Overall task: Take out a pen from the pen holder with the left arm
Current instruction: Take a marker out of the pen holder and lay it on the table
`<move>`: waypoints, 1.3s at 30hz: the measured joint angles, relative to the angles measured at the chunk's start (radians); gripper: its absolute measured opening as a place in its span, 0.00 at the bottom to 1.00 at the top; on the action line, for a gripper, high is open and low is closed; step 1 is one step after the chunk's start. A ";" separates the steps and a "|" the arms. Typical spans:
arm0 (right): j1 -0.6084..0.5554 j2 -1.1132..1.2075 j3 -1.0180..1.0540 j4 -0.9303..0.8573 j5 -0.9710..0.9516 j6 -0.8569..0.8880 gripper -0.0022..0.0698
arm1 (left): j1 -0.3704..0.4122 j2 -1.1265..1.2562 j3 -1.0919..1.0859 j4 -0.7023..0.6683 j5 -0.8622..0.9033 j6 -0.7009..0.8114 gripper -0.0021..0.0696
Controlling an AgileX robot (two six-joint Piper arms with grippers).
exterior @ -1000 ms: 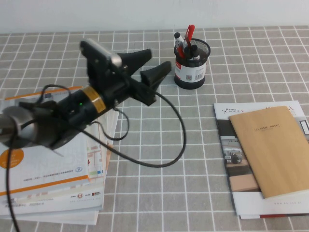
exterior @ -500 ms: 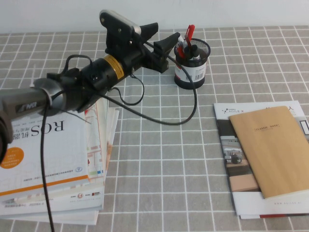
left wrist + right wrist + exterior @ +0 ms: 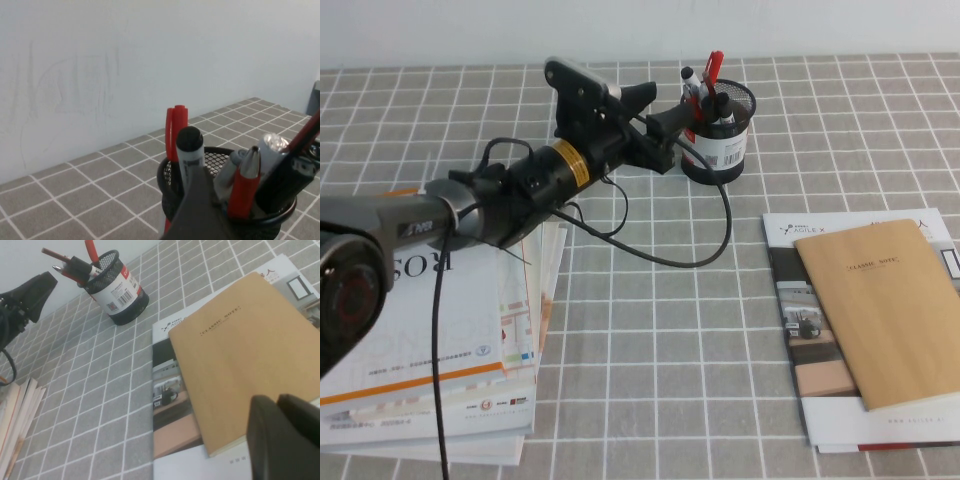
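The pen holder (image 3: 716, 145) is a black mesh cup with a white label, standing at the back of the table and holding a red pen (image 3: 712, 68) and several black-capped markers. My left gripper (image 3: 672, 102) is open at the holder's left rim, one finger behind the other, nothing between them. In the left wrist view one finger (image 3: 197, 210) lies against the holder (image 3: 280, 212), just below a black-capped marker (image 3: 190, 150) and beside a red pen (image 3: 176, 127). My right gripper (image 3: 276, 402) is shut and empty just short of the brown notebook (image 3: 240, 350).
A stack of books (image 3: 420, 330) lies at the left under my left arm. A magazine (image 3: 800, 350) with a brown notebook (image 3: 880, 310) on it lies at the right. A black cable (image 3: 705, 245) loops over the tiles. A white wall closes the back.
My left arm has swung from above the book stack toward the back right, bringing the open gripper up to the pen holder's rim. The pens have not moved.
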 joint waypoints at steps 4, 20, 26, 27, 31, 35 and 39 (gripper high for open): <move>0.000 0.000 0.000 0.000 0.000 0.000 0.01 | 0.000 0.028 -0.020 0.000 -0.010 0.000 0.66; 0.000 0.000 0.000 0.000 0.000 -0.002 0.01 | -0.002 0.106 -0.159 0.009 -0.010 -0.046 0.64; 0.000 0.000 0.000 0.000 0.000 -0.002 0.01 | -0.008 0.108 -0.159 0.010 -0.010 -0.048 0.50; 0.000 0.000 0.000 0.000 0.000 -0.002 0.01 | -0.010 0.111 -0.159 0.010 -0.010 -0.048 0.48; 0.000 0.000 0.000 0.000 0.000 -0.002 0.01 | -0.016 0.125 -0.169 0.021 -0.011 -0.048 0.45; 0.000 0.000 0.000 0.000 0.000 -0.002 0.01 | -0.018 0.130 -0.173 0.025 -0.011 -0.048 0.44; 0.000 0.000 0.000 0.000 0.000 -0.002 0.01 | -0.020 0.137 -0.178 0.021 -0.011 -0.048 0.44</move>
